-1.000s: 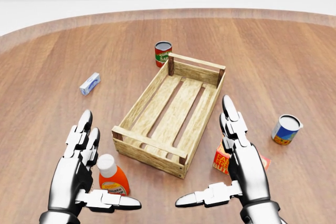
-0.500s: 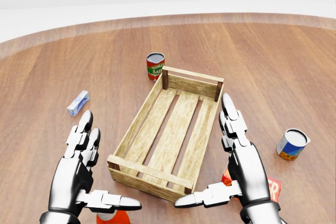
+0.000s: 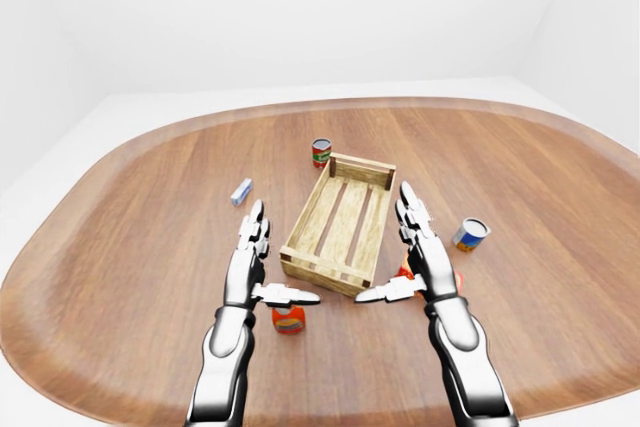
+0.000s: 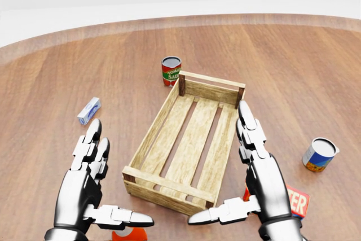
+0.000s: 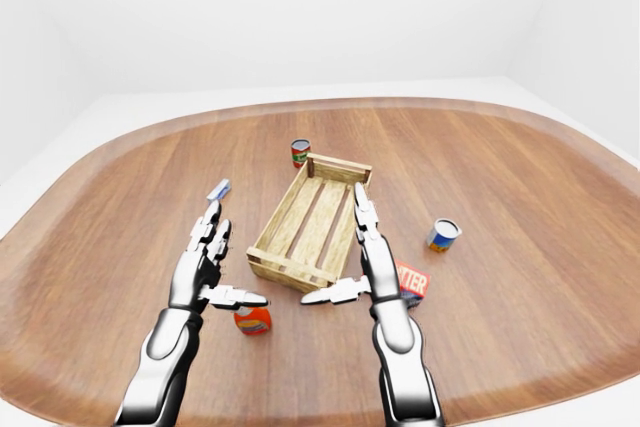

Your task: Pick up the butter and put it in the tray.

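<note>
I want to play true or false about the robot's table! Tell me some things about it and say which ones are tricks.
1. The wooden slatted tray has nothing in it. True.
2. The red butter box sits to the right of the tray in the right-eye view. True.
3. The robot's right hand is squeezing the butter box. False: its fingers are spread open and hold nothing.
4. The red-and-green can lies inside the tray. False: it stands on the round wooden table, just outside the tray's far end.
5. The left hand is open. True.
</note>
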You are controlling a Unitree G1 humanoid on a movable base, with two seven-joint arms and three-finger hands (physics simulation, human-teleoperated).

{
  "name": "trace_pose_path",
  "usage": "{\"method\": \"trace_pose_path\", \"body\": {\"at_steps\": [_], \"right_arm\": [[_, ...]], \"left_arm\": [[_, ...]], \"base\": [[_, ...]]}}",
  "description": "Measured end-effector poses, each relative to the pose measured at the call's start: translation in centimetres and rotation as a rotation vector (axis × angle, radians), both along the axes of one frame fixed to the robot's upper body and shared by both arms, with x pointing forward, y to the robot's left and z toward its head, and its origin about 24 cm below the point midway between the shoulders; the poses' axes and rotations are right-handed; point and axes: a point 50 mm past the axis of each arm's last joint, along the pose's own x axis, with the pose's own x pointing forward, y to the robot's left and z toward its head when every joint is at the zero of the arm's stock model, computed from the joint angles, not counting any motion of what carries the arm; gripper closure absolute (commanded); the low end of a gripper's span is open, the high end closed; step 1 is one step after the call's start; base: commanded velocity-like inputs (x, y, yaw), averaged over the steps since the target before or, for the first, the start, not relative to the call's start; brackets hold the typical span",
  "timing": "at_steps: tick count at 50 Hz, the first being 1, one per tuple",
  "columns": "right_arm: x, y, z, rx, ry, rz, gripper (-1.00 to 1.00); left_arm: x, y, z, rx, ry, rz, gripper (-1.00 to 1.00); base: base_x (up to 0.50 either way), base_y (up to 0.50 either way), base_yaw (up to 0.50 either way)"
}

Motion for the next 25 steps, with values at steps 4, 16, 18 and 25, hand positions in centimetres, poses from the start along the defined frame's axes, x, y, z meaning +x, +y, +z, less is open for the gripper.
{"method": "trace_pose_path", "body": {"at_steps": [4,16,18,25], "right_arm": [[-0.03,0.08,0.0,-0.001,-0.001,0.0,-1.0],[-0.05,0.28,0.04,0.003,0.0,0.003,-1.0],[0.0,0.23,-0.02,0.005,0.004,-0.001,-1.0],[0.1,0.02,-0.07,0.023,0.015,-0.009,-1.0]], "left_arm": [[-0.02,0.06,-0.01,0.003,0.0,0.0,-1.0],[-0.03,0.3,-0.02,0.012,0.0,0.003,-1.0],[-0.03,0.28,-0.03,0.012,-0.001,0.002,-1.0],[-0.03,0.22,-0.03,0.01,-0.002,0.001,-1.0]], "base": [[0.04,0.5,0.0],[0.03,0.4,0.0],[0.0,0.0,0.0],[0.04,-0.04,0.0]]}}
